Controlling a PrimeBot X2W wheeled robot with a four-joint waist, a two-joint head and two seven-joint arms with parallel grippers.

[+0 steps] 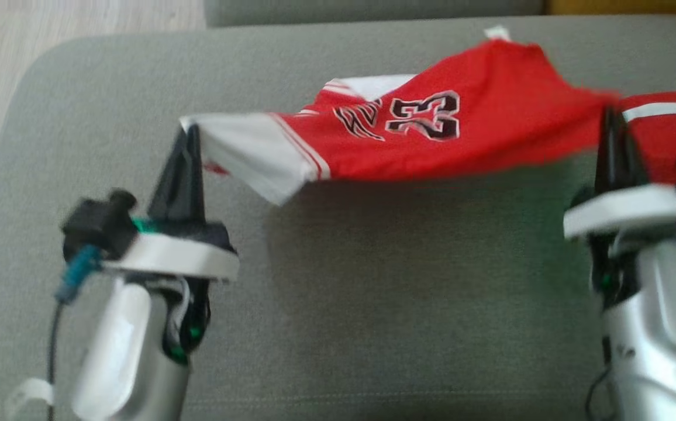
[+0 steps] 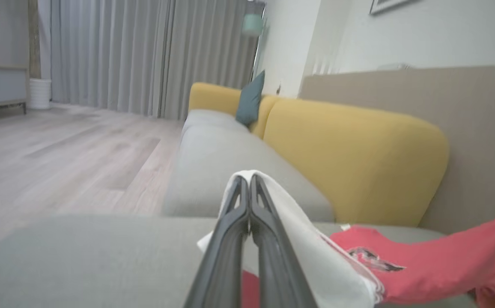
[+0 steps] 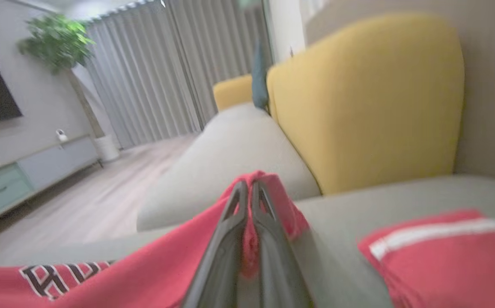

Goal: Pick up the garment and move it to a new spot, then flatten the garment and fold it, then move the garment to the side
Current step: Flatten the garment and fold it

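Head view: a red jersey (image 1: 490, 117) with a black-and-white "23" is stretched across the grey sofa cushion (image 1: 373, 304), running from about 10 o'clock to 2 o'clock of the picture and casting a shadow on the fabric below it. The left gripper (image 1: 190, 137), at 8 o'clock, has its dark fingers pressed together on the jersey's white end. The right gripper (image 1: 610, 117), at 3 o'clock, is pinched on the red end. Just past it, at the right edge, lies a red piece with a white stripe (image 1: 665, 111); whether it belongs to the same garment can't be told.

In the left wrist view the left gripper (image 2: 248, 182) clamps white cloth folded over its tips, and the red body (image 2: 423, 261) sags away toward 4 o'clock. A yellow backrest (image 2: 350, 158) stands at 2 o'clock and a teal pillow (image 2: 249, 100) at 12.

In the right wrist view the right gripper (image 3: 248, 188) nips a red fold, with the lettering trailing to 8 o'clock.
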